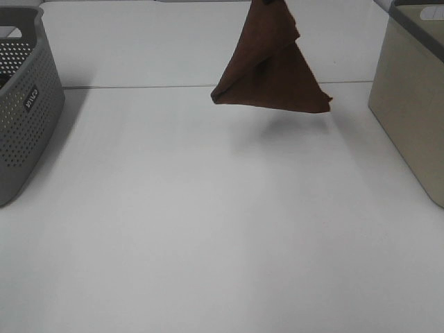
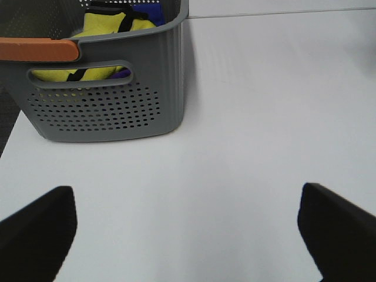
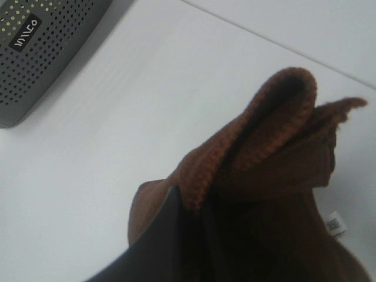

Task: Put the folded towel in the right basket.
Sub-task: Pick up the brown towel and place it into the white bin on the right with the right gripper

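Risk check. Pinched by one bunched edge in clamped right gripper (image 3: 192,230): brown towel (image 1: 272,73), hanging above table (image 1: 208,243), short of right basket (image 1: 409,104). Left gripper (image 2: 188,235) spread wide, empty. Could slip free mid-swing; could snag low corners on basket rim.

The towel (image 1: 274,69) runs off the upper edge; the right basket (image 1: 409,104) is cropped sideways.

It looks like a lab test bench: a plain white matte surface (image 1: 208,243), with a grey perforated plastic basket (image 1: 21,104) and a beige smooth-walled plastic basket (image 1: 409,104) at opposite edges.
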Action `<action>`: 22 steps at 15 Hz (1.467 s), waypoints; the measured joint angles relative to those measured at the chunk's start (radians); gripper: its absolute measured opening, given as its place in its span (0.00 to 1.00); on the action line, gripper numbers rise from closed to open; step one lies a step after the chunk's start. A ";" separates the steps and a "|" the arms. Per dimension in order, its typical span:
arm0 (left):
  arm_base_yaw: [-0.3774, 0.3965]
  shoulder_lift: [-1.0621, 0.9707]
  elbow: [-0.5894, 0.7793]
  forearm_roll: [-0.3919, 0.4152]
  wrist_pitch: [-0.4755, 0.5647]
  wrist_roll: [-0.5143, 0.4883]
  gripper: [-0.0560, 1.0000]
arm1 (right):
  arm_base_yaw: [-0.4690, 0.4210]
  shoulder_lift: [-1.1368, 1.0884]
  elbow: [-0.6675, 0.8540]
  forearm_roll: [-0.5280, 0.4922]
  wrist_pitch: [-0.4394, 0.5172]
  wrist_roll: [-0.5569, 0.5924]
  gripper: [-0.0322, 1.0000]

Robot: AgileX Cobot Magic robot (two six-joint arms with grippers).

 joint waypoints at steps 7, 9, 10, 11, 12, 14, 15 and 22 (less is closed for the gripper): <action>0.000 0.000 0.000 0.000 0.000 0.000 0.97 | -0.318 -0.205 0.000 -0.057 0.049 0.029 0.06; 0.000 0.000 0.000 0.000 0.000 0.000 0.97 | -0.414 -0.236 0.000 -0.059 0.049 0.037 0.06; 0.000 0.000 0.000 0.000 0.000 0.000 0.97 | -0.458 -0.248 0.000 -0.059 0.051 0.042 0.06; 0.000 0.000 0.000 0.000 0.000 0.000 0.97 | -0.502 -0.251 0.000 -0.059 0.054 0.052 0.06; 0.000 0.000 0.000 0.000 0.000 0.000 0.97 | -0.540 -0.252 0.000 -0.063 0.055 0.053 0.06; 0.000 0.000 0.000 0.000 0.000 0.000 0.97 | -0.586 -0.249 0.000 -0.110 0.059 0.064 0.06; 0.000 0.000 0.000 0.000 0.000 0.000 0.97 | -0.599 -0.245 0.000 -0.160 0.061 0.081 0.06; 0.000 0.000 0.000 0.000 0.000 0.000 0.97 | -0.600 -0.114 0.059 -0.287 0.061 0.132 0.06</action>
